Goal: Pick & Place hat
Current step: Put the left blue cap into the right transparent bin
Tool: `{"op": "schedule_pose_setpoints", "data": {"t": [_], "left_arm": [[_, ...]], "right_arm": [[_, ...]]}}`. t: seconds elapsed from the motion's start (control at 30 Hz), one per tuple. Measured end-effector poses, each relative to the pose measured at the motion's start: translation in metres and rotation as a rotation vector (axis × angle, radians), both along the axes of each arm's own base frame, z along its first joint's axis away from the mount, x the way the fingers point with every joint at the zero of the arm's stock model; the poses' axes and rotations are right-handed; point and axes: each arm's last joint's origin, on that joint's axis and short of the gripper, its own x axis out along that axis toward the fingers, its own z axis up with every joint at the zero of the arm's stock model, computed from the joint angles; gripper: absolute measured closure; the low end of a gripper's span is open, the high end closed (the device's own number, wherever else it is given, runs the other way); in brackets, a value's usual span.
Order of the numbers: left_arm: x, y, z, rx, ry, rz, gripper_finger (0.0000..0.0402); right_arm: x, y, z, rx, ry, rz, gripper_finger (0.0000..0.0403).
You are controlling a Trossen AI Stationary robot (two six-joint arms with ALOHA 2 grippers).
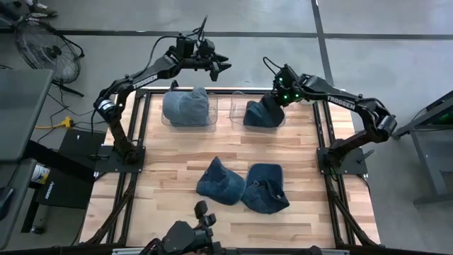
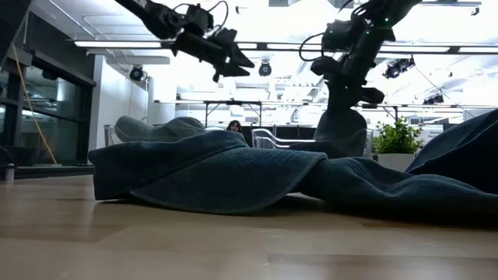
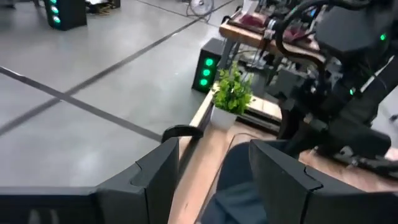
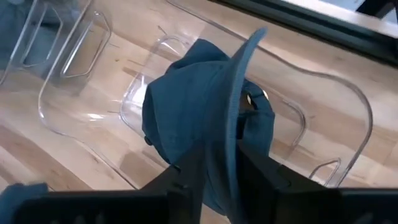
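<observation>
Several dark blue denim hats are in view. One hat point(image 1: 186, 106) lies in the left clear bin point(image 1: 212, 120) at the table's far side. Two hats point(image 1: 221, 181) point(image 1: 265, 188) lie flat on the wood near the near edge and fill the low view point(image 2: 218, 167). My right gripper point(image 1: 272, 100) point(image 4: 221, 152) is shut on another hat point(image 1: 260, 115) point(image 4: 186, 106) point(image 2: 342, 134) over the right clear bin point(image 1: 237, 100) point(image 4: 351, 106). My left gripper point(image 1: 221, 69) point(image 3: 214, 152) point(image 2: 240, 65) is open, raised above the table's far edge beyond the left bin. My right gripper pinches the hat's brim point(image 4: 231, 134) between its two fingers, coming from above and slanting down. The brim edge stands up between the fingers, and the crown point(image 4: 180, 112) hangs below them inside the right clear bin. I cannot tell whether it rests on the bin's floor.
The two clear bins stand side by side along the far edge. Bare wood point(image 1: 233, 145) lies between the bins and the two near hats. A small potted plant point(image 3: 231, 99) point(image 2: 397, 140) stands on the table at the far right corner. A fan point(image 1: 49, 49) stands on the floor far left.
</observation>
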Motion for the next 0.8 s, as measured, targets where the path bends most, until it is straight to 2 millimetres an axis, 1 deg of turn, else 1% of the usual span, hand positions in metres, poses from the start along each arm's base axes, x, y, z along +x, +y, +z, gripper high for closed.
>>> {"op": "schedule_pose_setpoints", "data": {"t": [0.07, 0.2, 0.4, 0.57, 0.7, 0.8], "left_arm": [[-0.006, -0.005, 0.005, 0.010, 0.038, 0.011, 0.0208], [-0.017, -0.017, 0.009, -0.026, 0.123, 0.021, 0.0208], [-0.025, -0.038, 0.009, -0.116, 0.245, 0.022, 0.0208], [-0.015, -0.064, -0.003, -0.218, 0.394, 0.051, 0.0208], [-0.004, -0.093, -0.014, -0.295, 0.509, 0.051, 0.0208], [0.006, -0.118, -0.024, -0.330, 0.583, 0.047, 0.0208]], "right_arm": [[-0.002, 0.000, 0.002, -0.009, 0.001, 0.020, 0.0308], [-0.006, 0.001, 0.007, -0.034, -0.008, 0.058, 0.0267], [-0.022, 0.007, 0.029, -0.128, -0.050, 0.101, 0.0210], [-0.040, 0.016, 0.052, -0.224, -0.104, 0.163, 0.0185], [-0.055, 0.025, 0.066, -0.272, -0.145, 0.214, 0.0181], [-0.067, 0.034, 0.073, -0.298, -0.147, 0.261, 0.0181]]}}
